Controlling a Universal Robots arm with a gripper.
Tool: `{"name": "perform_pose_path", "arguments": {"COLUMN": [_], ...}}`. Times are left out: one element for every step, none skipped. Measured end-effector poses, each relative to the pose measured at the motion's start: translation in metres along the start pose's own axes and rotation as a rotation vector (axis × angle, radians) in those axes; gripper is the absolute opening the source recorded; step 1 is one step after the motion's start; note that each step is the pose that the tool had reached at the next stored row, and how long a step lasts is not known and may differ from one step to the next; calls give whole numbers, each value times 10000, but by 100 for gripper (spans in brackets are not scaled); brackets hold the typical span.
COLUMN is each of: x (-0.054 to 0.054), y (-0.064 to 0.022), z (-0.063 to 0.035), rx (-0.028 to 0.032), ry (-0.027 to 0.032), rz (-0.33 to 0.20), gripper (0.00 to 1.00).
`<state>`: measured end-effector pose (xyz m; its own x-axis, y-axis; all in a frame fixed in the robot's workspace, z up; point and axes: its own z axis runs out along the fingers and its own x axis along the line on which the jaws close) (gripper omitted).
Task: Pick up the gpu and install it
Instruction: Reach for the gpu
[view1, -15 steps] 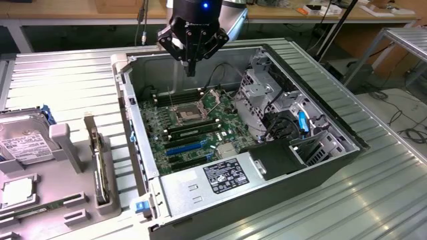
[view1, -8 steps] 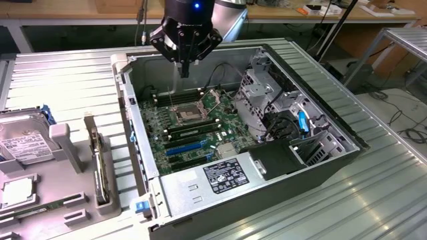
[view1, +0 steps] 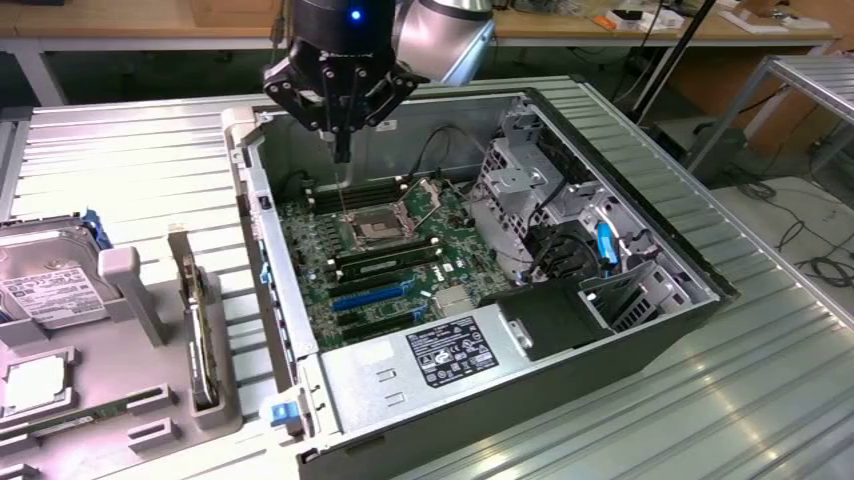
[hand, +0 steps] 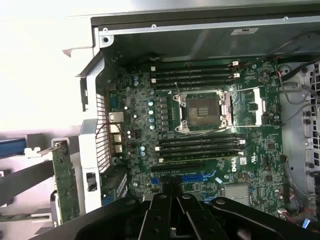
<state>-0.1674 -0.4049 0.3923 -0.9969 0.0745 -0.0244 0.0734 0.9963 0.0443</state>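
Your hand (view1: 342, 148) hovers clenched, empty, over the motherboard (view1: 400, 250); the gpu (view1: 198, 325) stands racked outside the case (view1: 630, 187). Grip its top edge squarely.

The bench (view1: 761, 370) is shiny metal with long ridges. A big open computer box (view1: 561, 410) sits on it. A grey tray (view1: 144, 345) lies right beside the box, at the exterior view's left.

The gpu (view1: 198, 330) – a thin card – stands on edge in a gray holder, outside the case.
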Motion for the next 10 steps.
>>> {"name": "perform_pose_path", "arguments": {"x": [61,131,182,229,263,324,379,412,445,480], "y": [-15,-34,-48,-61,-70,-87,-102,-112,-121,-131], "z": [0,0,0,0,0,1,1,2,2,3], "rx": [-1,-1,-1,0,-1,-1,-1,0,-1,-1], "ry": [-1,-1,0,0,0,-1,0,0,0,0], "rz": [1,-1,-4,-4,-4,-5,-7,-8,-8,-8], "gripper": [11,11,11,11,11,11,11,11,11,11]}}
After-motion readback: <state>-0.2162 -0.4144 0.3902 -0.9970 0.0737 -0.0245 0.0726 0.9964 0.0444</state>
